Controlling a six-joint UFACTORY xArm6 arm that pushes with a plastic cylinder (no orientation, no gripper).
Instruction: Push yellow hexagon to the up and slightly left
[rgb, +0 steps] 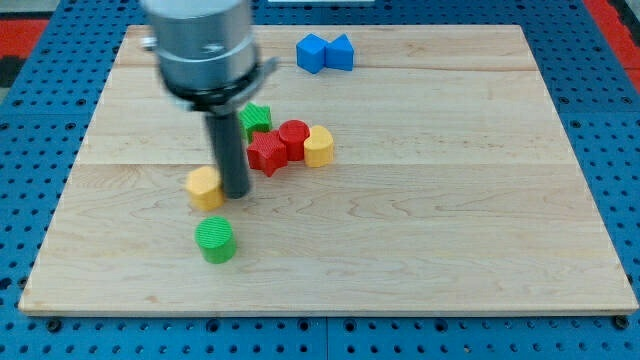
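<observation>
The yellow hexagon (204, 187) lies on the wooden board (400, 240), left of the middle. My tip (237, 193) stands just to the hexagon's right, touching or almost touching its right side. The rod rises from there to the arm's grey body at the view's top left. A second yellow block (319, 146), rounded in shape, sits further right at the end of a cluster.
A green cylinder (215, 240) stands below the hexagon. A red star-like block (266, 154), a red cylinder (294, 137) and a green block (257, 118), partly hidden by the rod, cluster up and right of my tip. Two blue blocks (325, 52) sit near the top edge.
</observation>
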